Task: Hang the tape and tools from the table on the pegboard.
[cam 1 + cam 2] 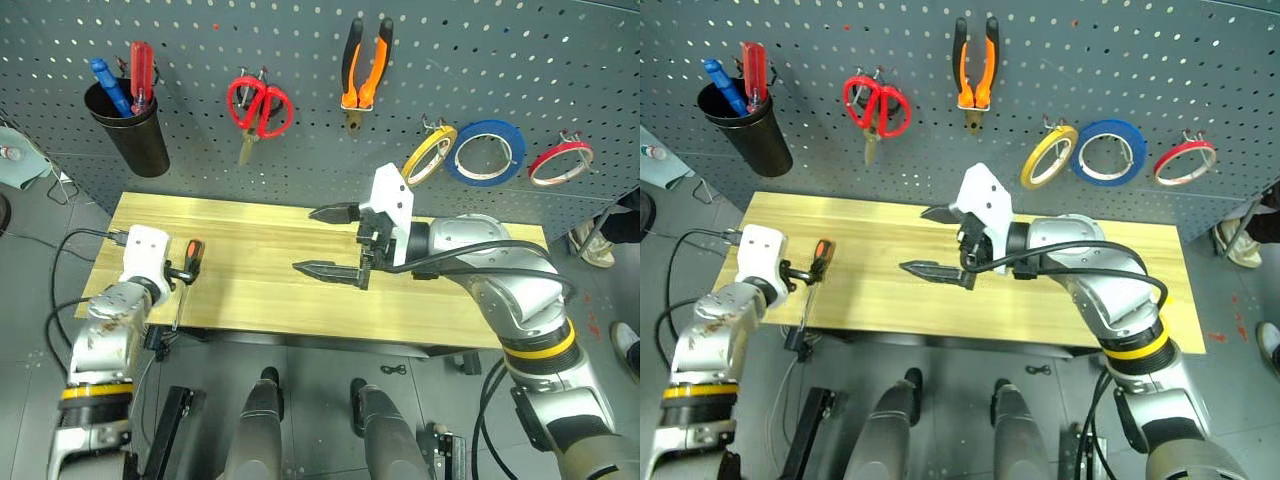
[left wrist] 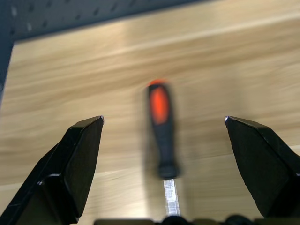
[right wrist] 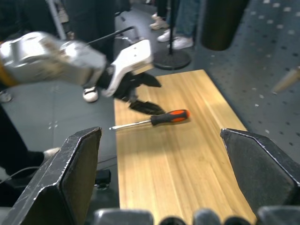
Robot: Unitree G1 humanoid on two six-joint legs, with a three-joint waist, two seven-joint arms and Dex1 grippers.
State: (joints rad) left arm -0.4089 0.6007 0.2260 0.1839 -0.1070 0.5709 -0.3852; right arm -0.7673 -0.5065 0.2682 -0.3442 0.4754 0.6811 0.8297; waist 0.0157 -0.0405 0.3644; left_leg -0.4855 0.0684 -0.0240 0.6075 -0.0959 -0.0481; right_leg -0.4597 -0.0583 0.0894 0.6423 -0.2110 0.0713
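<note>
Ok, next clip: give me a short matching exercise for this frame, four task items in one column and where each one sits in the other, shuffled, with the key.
Things:
1. screwdriver
2. red-handled scissors
3. pliers
4. blue tape

Places:
A. hanging on the pegboard between the yellow tape ring and the red tape ring
B. lying on the table near its left end, in front of the open left gripper
C. hanging on the pegboard, right of the black cup
D. hanging on the pegboard, handles up, above the open right gripper

Pairs: 1-B, 2-C, 3-D, 4-A
</note>
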